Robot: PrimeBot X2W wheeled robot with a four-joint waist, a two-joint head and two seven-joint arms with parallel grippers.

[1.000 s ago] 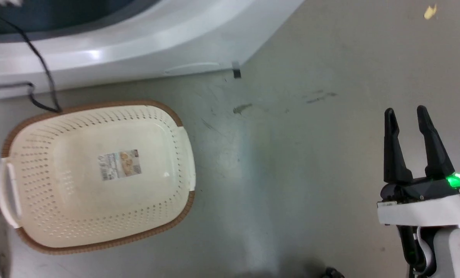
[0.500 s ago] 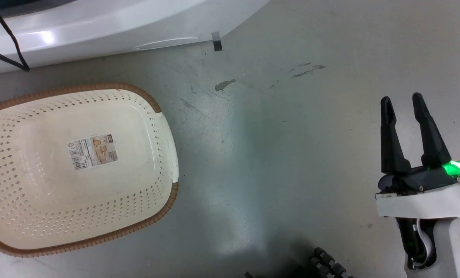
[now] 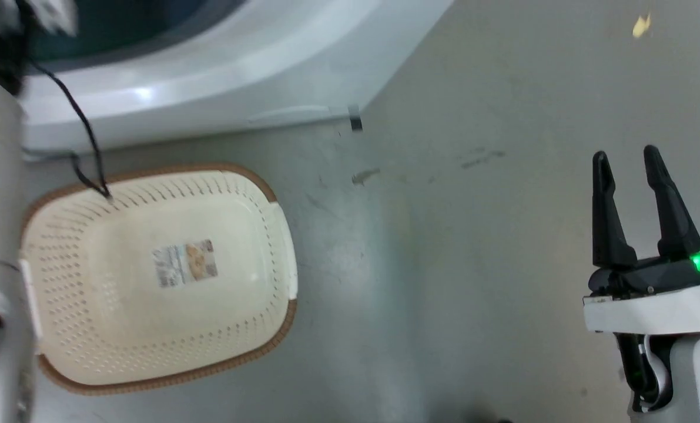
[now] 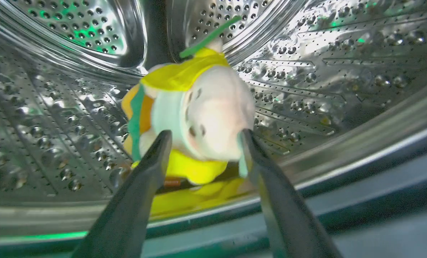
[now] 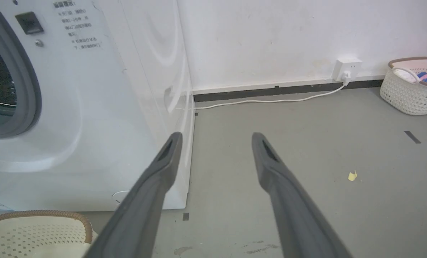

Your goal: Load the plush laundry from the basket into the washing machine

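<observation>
My left gripper [image 4: 205,133] is deep inside the washing machine [image 3: 238,76], with the shiny drum [image 4: 73,118] all around it. Its two fingers stand wide apart. The doll [image 4: 199,104] is right at my fingertips, between them and a little past them, with its pale face turned back at me. My fingers are not squeezing it. I cannot tell if one tip brushes its cheek. Just below my tips is the bottom of the drum. Nearer to me than that is the grey rubber ring [image 4: 342,204] of the opening.

My right gripper [image 3: 626,154] has its fingers apart too, and it holds nothing. It hangs over the floor [image 3: 444,264], with the washing machine off to its left.

The basket [image 3: 91,346] sits on the floor in front of the washing machine, far to the left of my right gripper. Nothing is in it but the label [image 3: 185,263] stuck to its bottom.

So I think I am at the letting-go step. The doll is in the drum and the basket has nothing more to take. I think the job is almost done.

Next I should pull my left gripper straight back out through the opening. I should keep the fingers apart so they do not catch the doll and drag it out. I should go slowly past the rubber ring so I do not bump it.
</observation>
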